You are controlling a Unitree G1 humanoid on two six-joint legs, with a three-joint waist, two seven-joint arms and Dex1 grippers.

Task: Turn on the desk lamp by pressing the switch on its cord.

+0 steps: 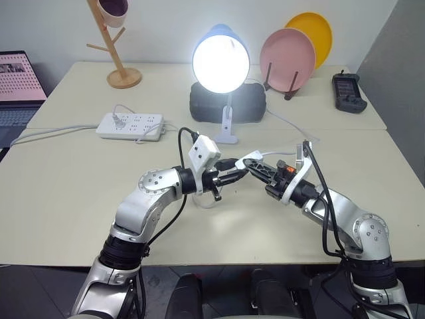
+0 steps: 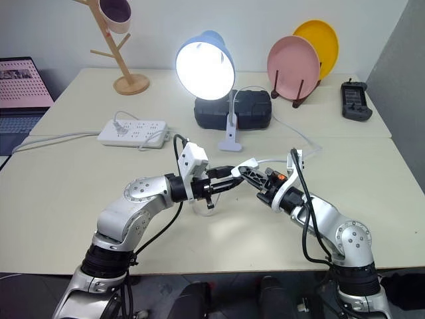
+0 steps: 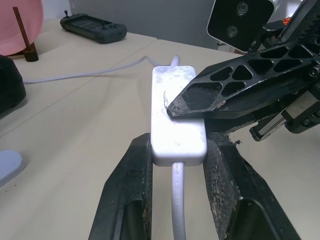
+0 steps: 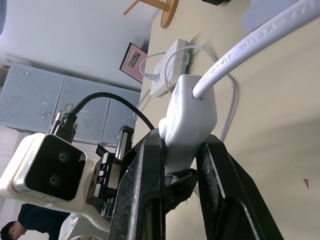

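The desk lamp [image 1: 221, 60] is lit. In front of its base, above the counter [image 1: 60, 186], the left hand [image 3: 177, 155] is grasping the switch [image 3: 176, 115]; the clenched right hand [image 3: 192, 106] presses it. Next, I think, release.

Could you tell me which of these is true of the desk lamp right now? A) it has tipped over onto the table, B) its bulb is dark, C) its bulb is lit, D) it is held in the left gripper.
C: the desk lamp stands upright on the table, its globe bulb glowing bright white under the blue shade.
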